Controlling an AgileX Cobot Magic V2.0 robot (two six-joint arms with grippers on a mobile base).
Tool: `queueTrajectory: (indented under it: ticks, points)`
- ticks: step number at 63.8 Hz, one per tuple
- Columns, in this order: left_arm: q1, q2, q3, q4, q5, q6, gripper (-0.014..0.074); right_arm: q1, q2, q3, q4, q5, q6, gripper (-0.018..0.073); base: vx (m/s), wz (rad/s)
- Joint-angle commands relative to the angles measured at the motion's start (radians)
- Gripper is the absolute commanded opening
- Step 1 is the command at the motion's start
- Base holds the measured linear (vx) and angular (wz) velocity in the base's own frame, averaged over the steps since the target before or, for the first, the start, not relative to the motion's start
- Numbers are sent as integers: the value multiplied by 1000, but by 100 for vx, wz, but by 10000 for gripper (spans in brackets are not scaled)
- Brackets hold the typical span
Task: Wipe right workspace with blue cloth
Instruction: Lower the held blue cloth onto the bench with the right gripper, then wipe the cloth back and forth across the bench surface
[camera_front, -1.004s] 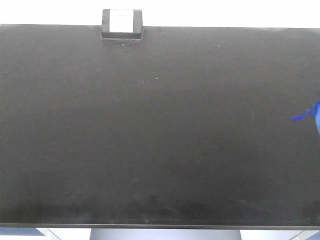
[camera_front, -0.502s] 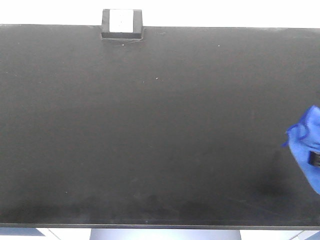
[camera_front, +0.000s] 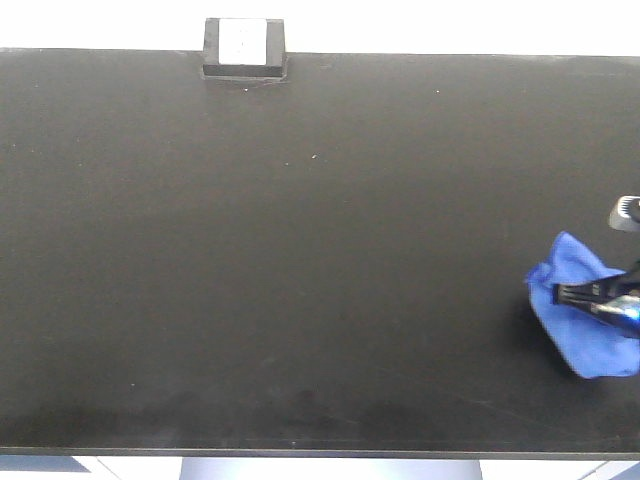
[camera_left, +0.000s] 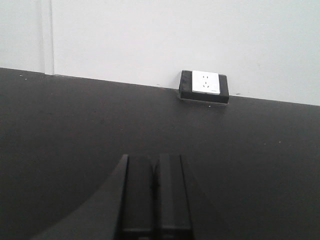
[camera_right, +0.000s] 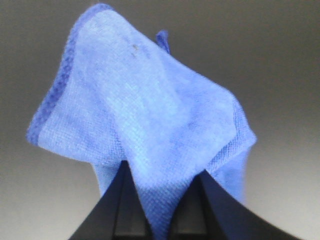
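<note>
Black benchtop (camera_front: 300, 250) with outlet box (camera_front: 244, 47), blue cloth (camera_front: 585, 315)

blue cloth (camera_front: 583, 318) further in from right edge — lower, right gripper (camera_front: 572, 294) now visible

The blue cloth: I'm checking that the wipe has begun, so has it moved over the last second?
Yes. The blue cloth, pinched in the right end effector, has come inward from the bench's right edge and lower in frame, while the socket box stays fixed.
</note>
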Motion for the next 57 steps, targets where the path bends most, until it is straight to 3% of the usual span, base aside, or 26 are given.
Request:
queueTrajectory:
  ticks: [1,11,26,34,39,46,53,57]
  points:
    - [-4,-16,31,-6,-80,-8,-6,2,52,-27,111,-100,-19,-3,0,0]
    - [-4,-16,31,-6,-80,-8,-6,155,136,-27,185,-177,-151,-3,0,0]
    - [-4,-16,31,-6,-80,-8,-6,547,204,-50,372,-369,-154,-1,0,0]
    - [-4,-16,31,-6,-80,-8,-6,665,250,-87,383,-397,-155,0,0,0]
    - [-4,-16,31,-6,-80,-8,-6,666,272,-94,382,-397,-155,0,0,0]
    - [-4,-16,31,-6,-80,-8,-6,581,284,-94,382,-378,-177,0,0,0]
    - [-4,-16,31,-6,-80,-8,-6,400,281,-94,373,-333,-206,0,0,0]
    - [-4,-16,31,-6,-80,-8,-6,249,277,-94,361,-300,-231,0,0,0]
